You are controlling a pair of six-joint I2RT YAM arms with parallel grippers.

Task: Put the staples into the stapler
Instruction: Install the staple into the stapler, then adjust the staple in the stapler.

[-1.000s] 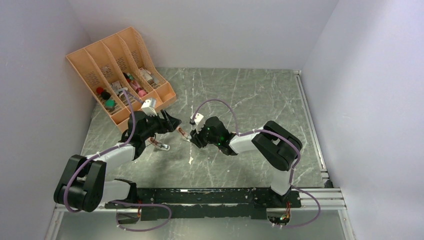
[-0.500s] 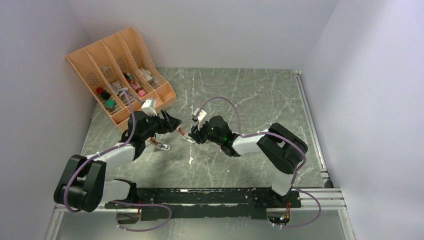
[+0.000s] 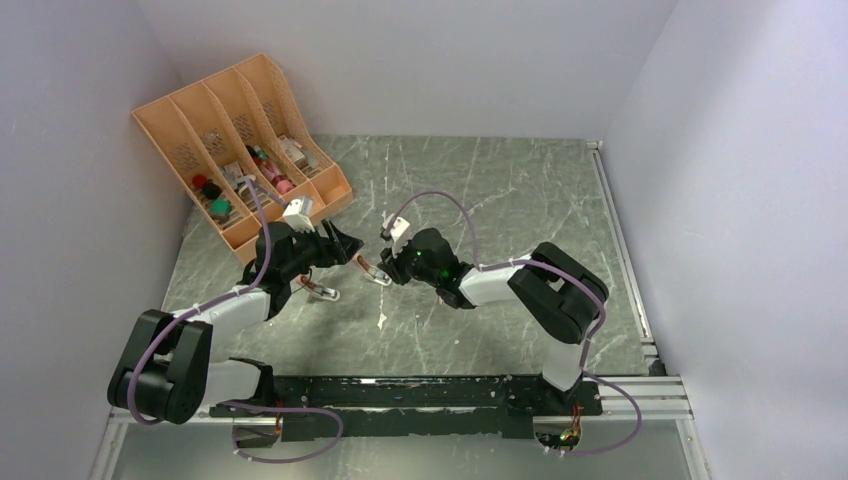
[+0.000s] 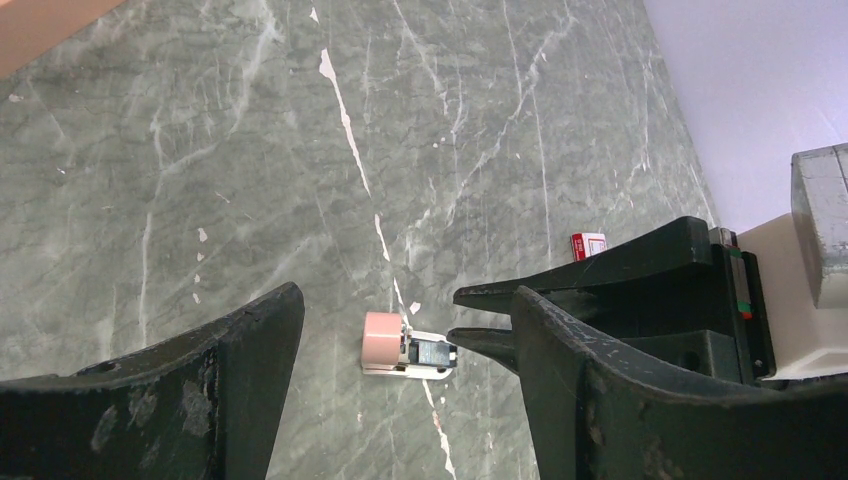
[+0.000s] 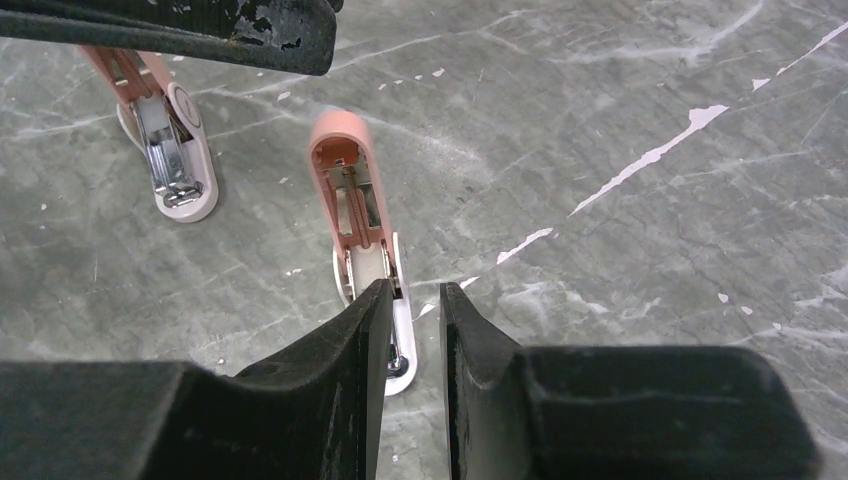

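Note:
A pink stapler [image 5: 358, 215] lies flipped open on the grey table, between the two grippers; it also shows in the top view [image 3: 371, 269] and the left wrist view [image 4: 405, 345]. My right gripper [image 5: 412, 300] is low over its white base end, jaws a narrow gap apart with nothing visible between them. My left gripper [image 4: 405, 300] is wide open and empty, hovering above the stapler's pink end. A small red-and-white staple box [image 4: 588, 244] lies on the table behind the right gripper. No loose staple strip shows.
A second pink stapler [image 5: 165, 150], also open, lies just left of the first and shows in the top view [image 3: 320, 291]. An orange desk organiser [image 3: 240, 140] with small items stands at the back left. Walls close the left, back and right.
My right gripper has risen a little. The left arm and both staplers have not moved.

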